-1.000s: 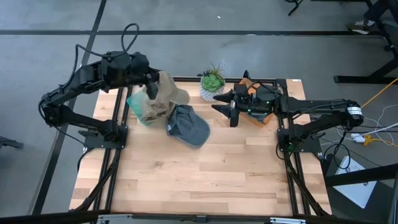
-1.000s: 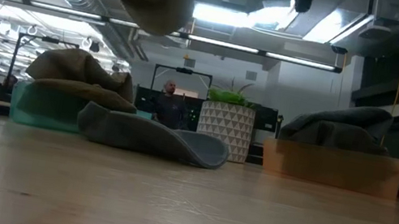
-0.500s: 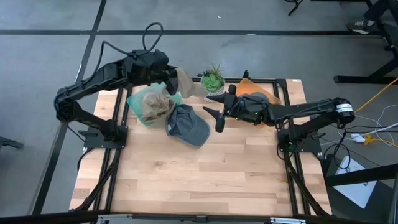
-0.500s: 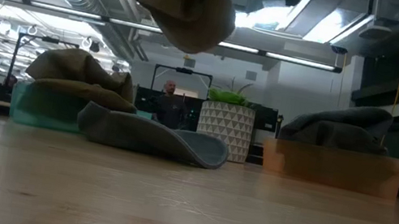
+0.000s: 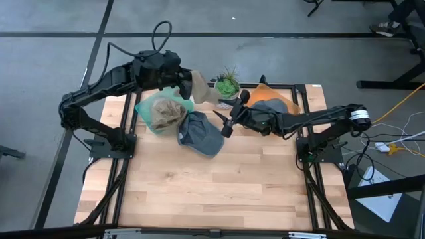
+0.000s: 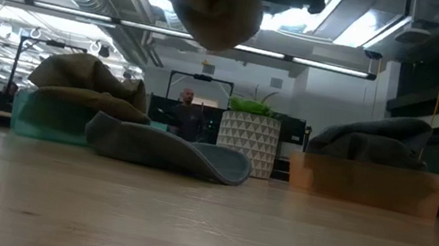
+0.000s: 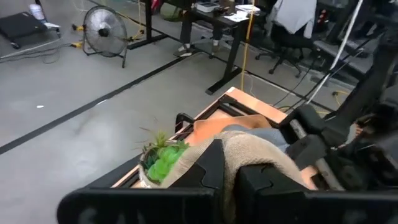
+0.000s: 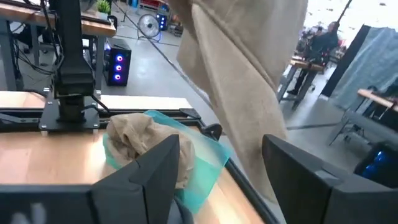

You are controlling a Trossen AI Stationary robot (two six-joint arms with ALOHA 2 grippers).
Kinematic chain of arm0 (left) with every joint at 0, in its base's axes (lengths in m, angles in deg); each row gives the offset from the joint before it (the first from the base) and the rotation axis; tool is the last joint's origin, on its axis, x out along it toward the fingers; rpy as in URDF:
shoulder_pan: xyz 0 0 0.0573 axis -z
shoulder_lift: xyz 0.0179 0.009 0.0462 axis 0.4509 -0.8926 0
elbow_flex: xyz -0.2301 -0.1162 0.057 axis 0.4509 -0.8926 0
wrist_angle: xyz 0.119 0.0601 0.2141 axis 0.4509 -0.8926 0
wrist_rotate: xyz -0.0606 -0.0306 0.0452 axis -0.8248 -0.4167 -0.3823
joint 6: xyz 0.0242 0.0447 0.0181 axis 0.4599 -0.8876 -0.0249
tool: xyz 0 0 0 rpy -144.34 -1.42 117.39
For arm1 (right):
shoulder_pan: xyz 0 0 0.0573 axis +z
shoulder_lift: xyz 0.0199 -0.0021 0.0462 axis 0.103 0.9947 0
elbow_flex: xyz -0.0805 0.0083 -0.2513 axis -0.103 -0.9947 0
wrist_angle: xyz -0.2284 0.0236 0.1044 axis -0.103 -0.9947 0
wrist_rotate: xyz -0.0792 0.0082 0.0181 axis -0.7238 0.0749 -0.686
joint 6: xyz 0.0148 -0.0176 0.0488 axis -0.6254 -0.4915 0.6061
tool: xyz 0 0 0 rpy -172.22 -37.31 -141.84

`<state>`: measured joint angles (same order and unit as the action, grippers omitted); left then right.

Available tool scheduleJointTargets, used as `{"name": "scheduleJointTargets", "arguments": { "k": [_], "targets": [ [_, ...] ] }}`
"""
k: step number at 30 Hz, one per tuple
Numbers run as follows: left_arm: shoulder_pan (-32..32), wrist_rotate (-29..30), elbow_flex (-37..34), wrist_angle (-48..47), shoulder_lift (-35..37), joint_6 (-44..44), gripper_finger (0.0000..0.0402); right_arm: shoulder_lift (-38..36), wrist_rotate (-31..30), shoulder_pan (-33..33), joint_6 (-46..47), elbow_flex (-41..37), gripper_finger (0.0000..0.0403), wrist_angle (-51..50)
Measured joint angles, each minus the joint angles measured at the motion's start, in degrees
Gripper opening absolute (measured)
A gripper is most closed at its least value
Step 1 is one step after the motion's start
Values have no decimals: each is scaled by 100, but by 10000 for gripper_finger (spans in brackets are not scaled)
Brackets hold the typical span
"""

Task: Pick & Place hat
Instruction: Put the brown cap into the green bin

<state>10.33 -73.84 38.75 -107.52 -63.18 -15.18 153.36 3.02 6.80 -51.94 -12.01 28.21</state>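
My left claw [image 5: 188, 84] pinches the tan hat [image 5: 199, 89] and holds it in the air above the far edge of the tabletop [image 5: 219, 192], just beside the plant [image 5: 227, 85]. In the left wrist view the fingers cover most of the hat, and from low down its top is cut off. My right claw [image 5: 226, 118] hangs spread near the far middle, its tips pointing toward the hanging tan hat. The teal bin [image 5: 158, 111] at the far left holds another tan hat [image 5: 164, 113], slumped inside. The orange bin [image 5: 273, 108] at the far right holds a grey hat [image 5: 269, 106], partly hidden under my right arm.
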Motion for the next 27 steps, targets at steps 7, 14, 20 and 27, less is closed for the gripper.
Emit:
{"name": "scheduleJointTargets", "arguments": {
  "k": [7,14,20,27],
  "targets": [
    [41,-378,1,-10,0,75,6,88,-1399,-38,-150,0,225,493],
    [109,-718,2,-652,2,-173,8,-193,-1744,-39,-173,0,180,776],
    [111,-1350,2,-1146,5,-628,6,-477,-1731,-35,-173,0,98,776],
    [111,-1359,2,-1550,174,-734,4,-663,-1530,-28,-104,0,11,621]
  ]
}}
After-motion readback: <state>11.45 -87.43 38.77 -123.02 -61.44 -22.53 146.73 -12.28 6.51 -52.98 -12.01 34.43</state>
